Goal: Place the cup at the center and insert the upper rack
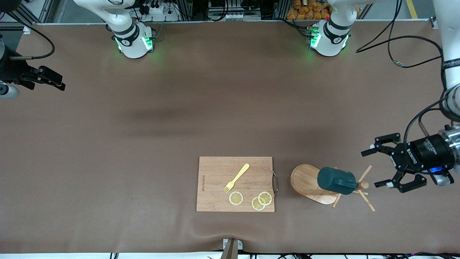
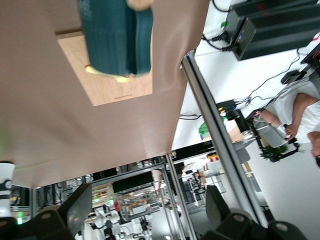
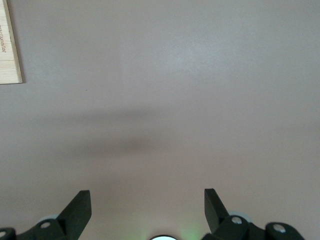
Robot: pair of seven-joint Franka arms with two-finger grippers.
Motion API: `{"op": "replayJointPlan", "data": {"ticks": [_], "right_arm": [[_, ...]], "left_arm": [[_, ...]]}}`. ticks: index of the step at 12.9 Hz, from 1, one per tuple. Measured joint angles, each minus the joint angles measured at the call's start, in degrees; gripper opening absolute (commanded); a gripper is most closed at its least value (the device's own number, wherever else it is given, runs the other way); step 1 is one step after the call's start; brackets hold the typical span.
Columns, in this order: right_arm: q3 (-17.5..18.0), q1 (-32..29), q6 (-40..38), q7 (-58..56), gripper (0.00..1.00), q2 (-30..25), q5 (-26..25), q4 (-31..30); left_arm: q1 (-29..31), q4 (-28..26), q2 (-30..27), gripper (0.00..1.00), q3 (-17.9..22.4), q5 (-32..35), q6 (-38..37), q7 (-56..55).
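Note:
The dark teal cup [image 1: 336, 180] sits on the wooden upper rack [image 1: 305, 180], over its post between the oval base and the crossing pegs [image 1: 364, 192]. The rack stands beside the cutting board, toward the left arm's end of the table. My left gripper [image 1: 372, 169] is open and empty, well above the pegs and just past them toward the left arm's end. The left wrist view [image 2: 147, 210] shows the cup [image 2: 115, 35] ahead of the open jaws. My right gripper [image 1: 59, 83] waits above the table at the right arm's end. The right wrist view shows it [image 3: 146, 207] open over bare table.
A rectangular wooden cutting board [image 1: 215, 172] lies near the front edge with a yellow fork [image 1: 237, 177] and three lemon slices [image 1: 236, 198] on it. Its corner shows in the right wrist view [image 3: 9, 45]. Black cables [image 1: 395, 61] lie near the left arm's base.

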Motion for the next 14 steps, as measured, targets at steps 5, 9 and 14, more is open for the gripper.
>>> {"op": "replayJointPlan", "data": {"ticks": [5, 9, 14], "right_arm": [[0.1, 0.0, 0.0, 0.0, 1.0, 0.0, 0.0, -0.1], [0.1, 0.0, 0.0, 0.0, 1.0, 0.0, 0.0, -0.1], [0.0, 0.0, 0.1, 0.0, 1.0, 0.0, 0.0, -0.1]], "left_arm": [[-0.7, -0.1, -6.7, 1.0, -2.1, 9.5, -4.0, -1.7], [-1.2, -0.2, -10.6, 1.0, -7.8, 21.6, -5.0, -2.1], [-1.3, -0.2, -12.5, 1.0, -15.5, 37.5, -5.9, -2.1]]}}
